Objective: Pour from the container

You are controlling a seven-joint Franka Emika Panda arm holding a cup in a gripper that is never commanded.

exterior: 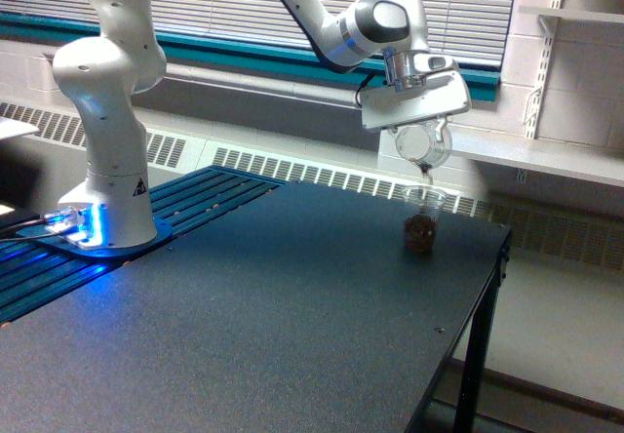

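**A:** Exterior view, near to far, and count as you go

**B:** One dark table (244,326) fills the foreground, its surface bare at the front. One white arm stands on a base (102,214) at the exterior view's left, with a blue glow at its foot over dark slats. Toward the far right corner of the table stands one small clear cup (421,220), upright, brown bits in its lower half.

**A:** And the jug?

**B:** One container (422,146), clear and rounded, hangs just above the cup, apart from it, tipped with its mouth down. A thin brown stream (425,172) runs from it toward the cup's mouth.

**A:** The gripper?

**B:** One gripper (416,129), pinching the container from above; its white body hides the fingers themselves.

**A:** Behind?

**B:** A long radiator grille (322,172) under a teal-edged sill, window blinds (224,4) above, pale block wall and a shelf bracket (546,53) at the exterior view's right. Nothing stands between cup and camera
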